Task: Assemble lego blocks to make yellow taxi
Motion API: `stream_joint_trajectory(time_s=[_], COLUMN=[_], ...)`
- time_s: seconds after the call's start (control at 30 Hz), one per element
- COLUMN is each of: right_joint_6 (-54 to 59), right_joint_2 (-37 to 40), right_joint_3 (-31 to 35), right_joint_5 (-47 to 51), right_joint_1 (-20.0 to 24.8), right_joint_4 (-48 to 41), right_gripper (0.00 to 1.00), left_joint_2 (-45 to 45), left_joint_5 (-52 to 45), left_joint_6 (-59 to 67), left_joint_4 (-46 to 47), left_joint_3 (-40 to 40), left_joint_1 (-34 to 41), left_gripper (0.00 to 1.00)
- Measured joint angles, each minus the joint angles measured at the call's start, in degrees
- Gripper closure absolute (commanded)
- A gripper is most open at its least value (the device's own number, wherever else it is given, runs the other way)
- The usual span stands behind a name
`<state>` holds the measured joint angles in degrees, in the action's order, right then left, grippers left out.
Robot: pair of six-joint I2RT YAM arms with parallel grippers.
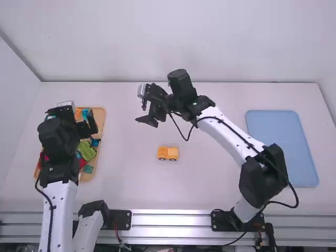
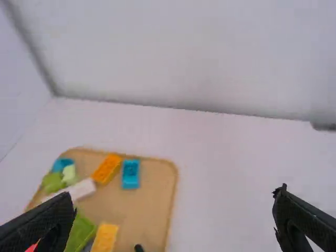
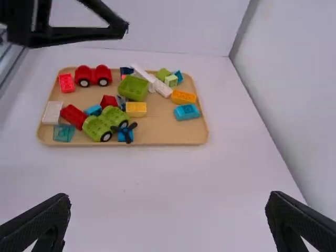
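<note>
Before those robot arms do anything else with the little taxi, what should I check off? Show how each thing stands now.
1. Car upright: ok; the orange-yellow car stands on its wheels on the table.
2. Left gripper ready: ok; left gripper is open and empty.
3. Right gripper ready: ok; right gripper is open and empty.
4. Taxi-coloured pieces available: ok; a yellow block and an orange block lie in the wooden tray.
5. Free room around the yellow block: not ok; a green block is right beside it.
6. Car's parts pressed firmly together: cannot tell.
</note>
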<state>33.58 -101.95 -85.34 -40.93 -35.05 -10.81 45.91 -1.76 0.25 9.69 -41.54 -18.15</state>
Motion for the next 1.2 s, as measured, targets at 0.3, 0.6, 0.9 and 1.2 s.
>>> stream_joint_trajectory(time_s=[0.3, 0.6, 0.9, 1.2], right_joint_6=[0.02, 0.79, 1.07, 1.03], right_joint_2=[-5.27, -5.27, -5.25, -5.25], right_joint_3=[-4.85, -5.9, -5.9, -5.9], right_joint_5=[1.03, 1.7, 2.38, 2.56], right_joint_1=[-2.01, -1.4, -1.14, -1.16], right_joint_4=[-3.87, -4.13, -4.59, -4.52], right_gripper=[0.01, 0.01, 0.01, 0.01], left_joint_2=[2.82, 24.0, 52.76, 65.9], left_joint_5=[8.04, 0.42, -1.27, -1.49], left_joint_6=[-10.23, -6.25, -0.31, 1.75], left_joint_4=[12.24, 26.14, 45.99, 47.91], left_joint_3=[-3.87, -25.46, -51.3, -54.45], left_joint_1=[-8.39, -14.51, -13.27, -13.29], left_gripper=[0.01, 0.01, 0.01, 0.27])
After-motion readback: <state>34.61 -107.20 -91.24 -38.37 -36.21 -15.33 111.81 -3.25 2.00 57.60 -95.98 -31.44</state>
